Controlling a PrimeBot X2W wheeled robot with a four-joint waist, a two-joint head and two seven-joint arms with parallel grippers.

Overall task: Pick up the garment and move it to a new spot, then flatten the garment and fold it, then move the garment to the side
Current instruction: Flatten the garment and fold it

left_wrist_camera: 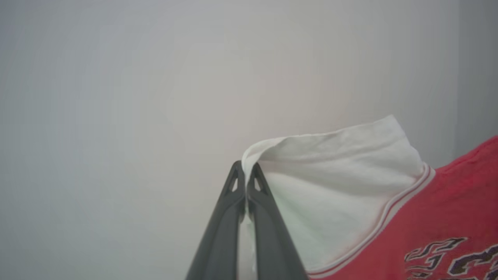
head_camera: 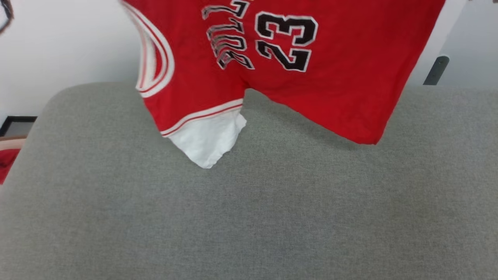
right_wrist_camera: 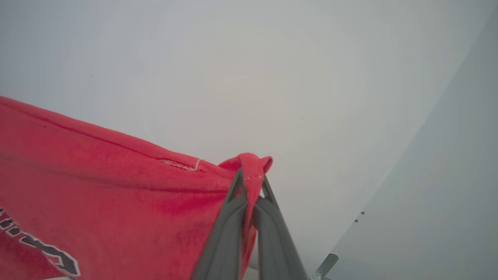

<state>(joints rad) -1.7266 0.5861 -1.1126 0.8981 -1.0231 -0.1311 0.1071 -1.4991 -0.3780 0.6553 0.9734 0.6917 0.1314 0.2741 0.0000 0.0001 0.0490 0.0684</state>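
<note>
The wall (left_wrist_camera: pixel 116 97) behind both sets of fingers is pale and bare; nothing stands between the fingers and the cloth they grip; low to the right of the right gripper (right_wrist_camera: pixel 251 179) a metal bracket (right_wrist_camera: pixel 325 266) shows, and its fingers are pressed together on a red hem corner of the garment (head_camera: pixel 350 89), which folds over their tips while the red body stretches away to their left; the left gripper (left_wrist_camera: pixel 245 168) pinches the edge of a white sleeve (left_wrist_camera: pixel 330 175) between closed fingers, the sleeve spreading to their right with striped trim and red cloth beyond it; so held, the garment hangs in the air over a grey cushion (head_camera: pixel 249 217), its other sleeve (head_camera: pixel 208 142) drooping lowest, and whether that one touches the cushion cannot be told; a red cloth (head_camera: pixel 6 163) with a pale band lies at the cushion's left edge; black white-outlined figures read "23", and the crumpled block letters beside them seem to read "BULL".
</note>
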